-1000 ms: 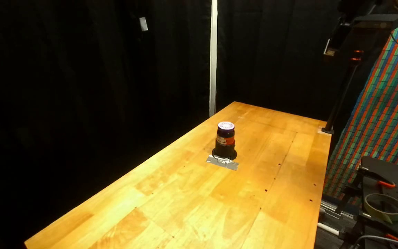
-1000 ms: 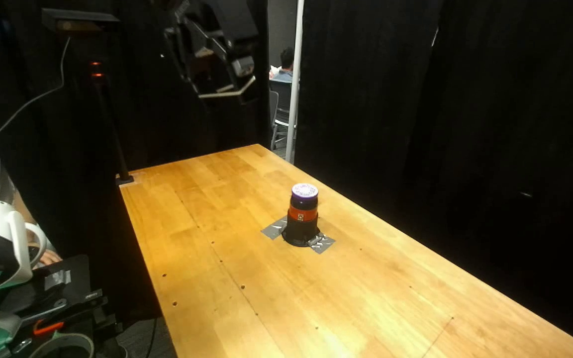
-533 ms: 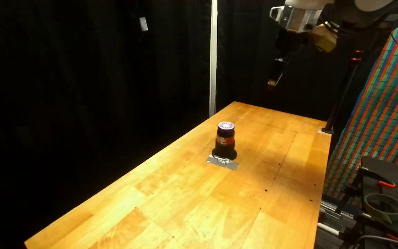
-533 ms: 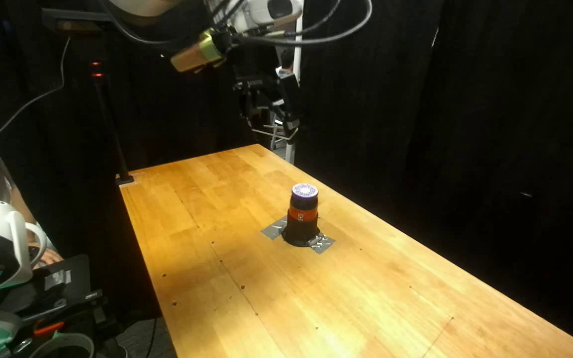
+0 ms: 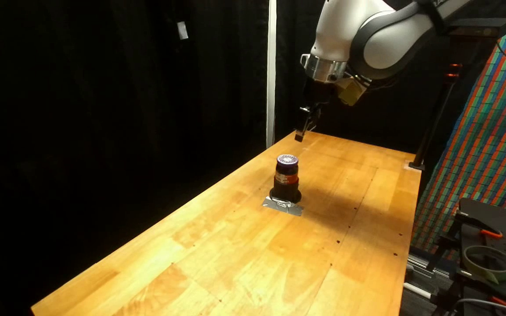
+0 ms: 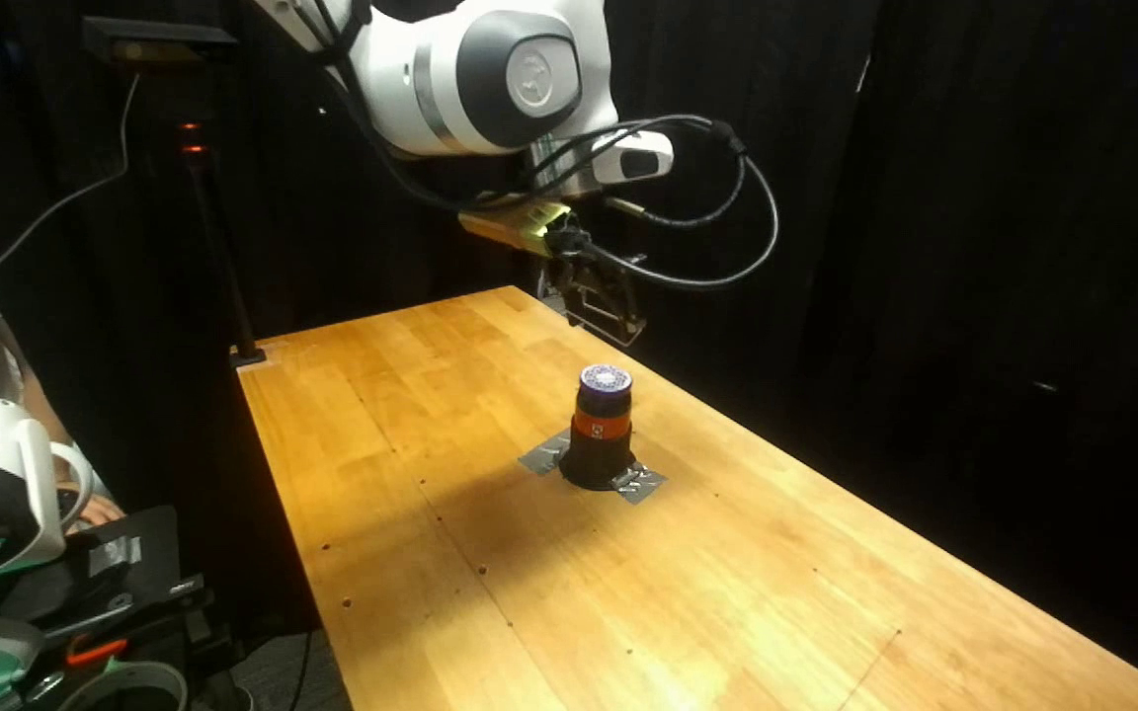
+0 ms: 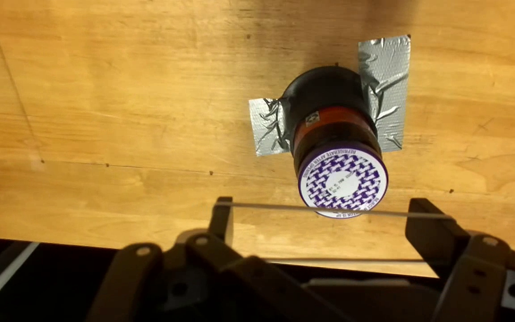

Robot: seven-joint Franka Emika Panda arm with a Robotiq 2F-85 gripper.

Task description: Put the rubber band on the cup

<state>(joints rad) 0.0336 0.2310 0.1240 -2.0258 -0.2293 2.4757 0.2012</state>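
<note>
- The jaws stood wide apart with nothing pinched between them; the gripper (image 7: 322,223) bore the rubber band (image 7: 284,207) stretched round the outside of its fingers (image 7: 220,221), two strands spanning the gap.
- The cup (image 6: 602,425) stood upright on the table (image 6: 381,395), its lower part in a black holder (image 7: 324,87) that grey tape (image 7: 389,85) fastened down, so it should have taken a gentle push without sliding.
- In both exterior views the fingertips hung higher than the cup and apart from it; the step looked to be lining up the loop.
- In the wrist view one strand crossed the lid (image 7: 342,183), most of which lay outside the loop, so the gripper probably needed to go over toward the cup before dropping.
- The lid showed nearer one finger than the other; a slight sideways shift would have centred it.
- The strands looked closer together than the lid was wide, so it seemed wise to hook one over an edge and ease the other across.
- The jaws were best kept spread throughout: closing early might have slackened the band and dropped it.
</note>
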